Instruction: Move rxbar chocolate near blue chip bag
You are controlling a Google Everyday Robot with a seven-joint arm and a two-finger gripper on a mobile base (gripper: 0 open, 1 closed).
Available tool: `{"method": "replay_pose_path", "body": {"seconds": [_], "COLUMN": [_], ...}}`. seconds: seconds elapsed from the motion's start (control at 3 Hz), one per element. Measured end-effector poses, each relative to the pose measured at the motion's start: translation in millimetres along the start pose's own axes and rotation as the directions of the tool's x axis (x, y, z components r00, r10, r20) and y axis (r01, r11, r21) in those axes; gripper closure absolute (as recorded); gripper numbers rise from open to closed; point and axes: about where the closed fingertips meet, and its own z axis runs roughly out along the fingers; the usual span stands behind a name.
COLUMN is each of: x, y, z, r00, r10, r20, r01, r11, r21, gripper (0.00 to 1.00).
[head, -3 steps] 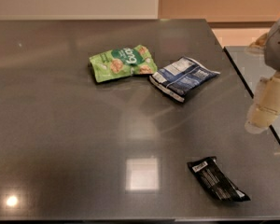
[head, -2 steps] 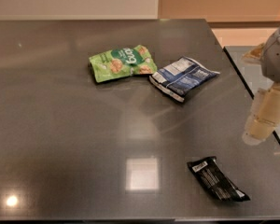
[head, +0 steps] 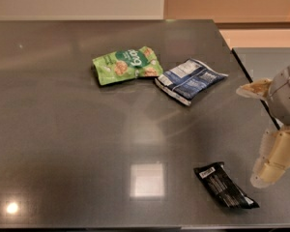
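Note:
The rxbar chocolate [head: 225,186] is a small flat black wrapper with a white barcode patch, lying near the table's front right edge. The blue chip bag [head: 189,79] is dark blue foil with a white label, lying flat at mid-right, farther back. My gripper [head: 273,161] hangs at the right edge of the camera view, just right of the rxbar and above the table's right side. It holds nothing that I can see.
A green snack bag [head: 126,65] lies just left of the blue chip bag, almost touching it. The dark grey table [head: 63,139] ends at the right near my gripper. A bright light reflection [head: 146,180] shows left of the rxbar.
My gripper has moved down and a little toward the front, closer to the rxbar. The bags and the bar have not moved.

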Motion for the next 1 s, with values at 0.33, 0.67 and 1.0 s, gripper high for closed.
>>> {"method": "replay_pose_path", "body": {"seconds": [0.33, 0.67, 1.0], "x": [3, 4, 14], "y": [25, 47, 69], "z": [17, 34, 59], "r00": [0.998, 0.993, 0.988], "r10": [-0.057, -0.113, -0.150], "r20": [0.028, 0.040, 0.046], "r01": [0.058, 0.116, 0.154], "r11": [0.9976, 0.9911, 0.9833], "r21": [-0.038, -0.066, -0.097], "gripper": [0.00, 0.00, 0.00]}}
